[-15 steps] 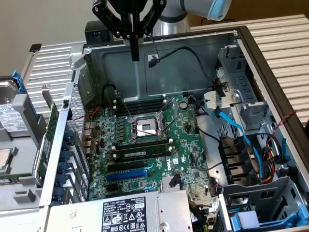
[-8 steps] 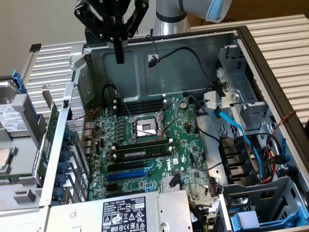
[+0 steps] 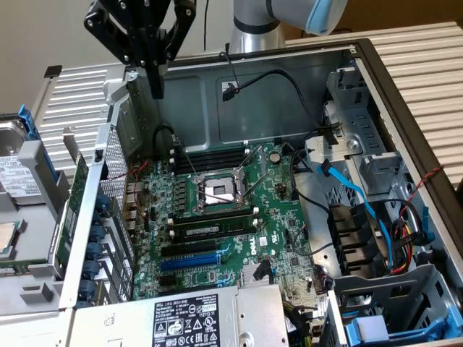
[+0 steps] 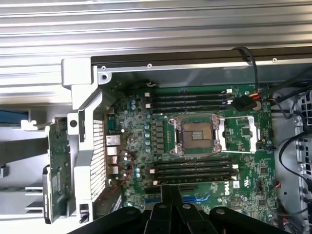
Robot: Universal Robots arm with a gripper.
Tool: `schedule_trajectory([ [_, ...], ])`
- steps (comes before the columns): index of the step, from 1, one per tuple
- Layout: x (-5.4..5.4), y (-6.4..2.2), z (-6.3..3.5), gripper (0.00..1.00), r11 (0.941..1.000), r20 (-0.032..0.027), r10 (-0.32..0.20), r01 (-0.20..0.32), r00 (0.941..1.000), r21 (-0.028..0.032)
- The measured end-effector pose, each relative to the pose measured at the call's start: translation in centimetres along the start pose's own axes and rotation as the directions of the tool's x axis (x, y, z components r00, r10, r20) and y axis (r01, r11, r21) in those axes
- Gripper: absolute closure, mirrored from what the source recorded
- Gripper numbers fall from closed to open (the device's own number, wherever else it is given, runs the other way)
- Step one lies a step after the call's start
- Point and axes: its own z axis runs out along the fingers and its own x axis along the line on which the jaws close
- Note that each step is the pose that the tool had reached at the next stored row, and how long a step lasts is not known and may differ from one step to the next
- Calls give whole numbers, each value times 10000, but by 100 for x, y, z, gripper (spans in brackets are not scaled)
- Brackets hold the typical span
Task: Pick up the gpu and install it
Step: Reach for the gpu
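My gripper (image 3: 157, 85) hangs above the open computer case (image 3: 195, 108), over the corner by its perforated wall (image 3: 116, 181). The fingers are pressed together with nothing between them. The gpu (image 3: 73, 210) sits outside the case, just beside that perforated wall on the exterior view's left, well apart from my fingers and off the motherboard (image 3: 282, 246).

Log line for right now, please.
gripper: shut, empty | position: above open case | gpu: outside case, not held | blue slot: vacant
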Motion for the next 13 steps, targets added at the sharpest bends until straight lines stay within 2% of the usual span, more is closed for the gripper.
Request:
schedule_trajectory([
  [4,129,-11,8,89,10000,-32,-17,17,10000,10],
  [10,372,-28,20,89,10000,-86,-27,28,10000,84],
  [13,474,-43,18,89,10000,-99,-31,32,9999,87],
])
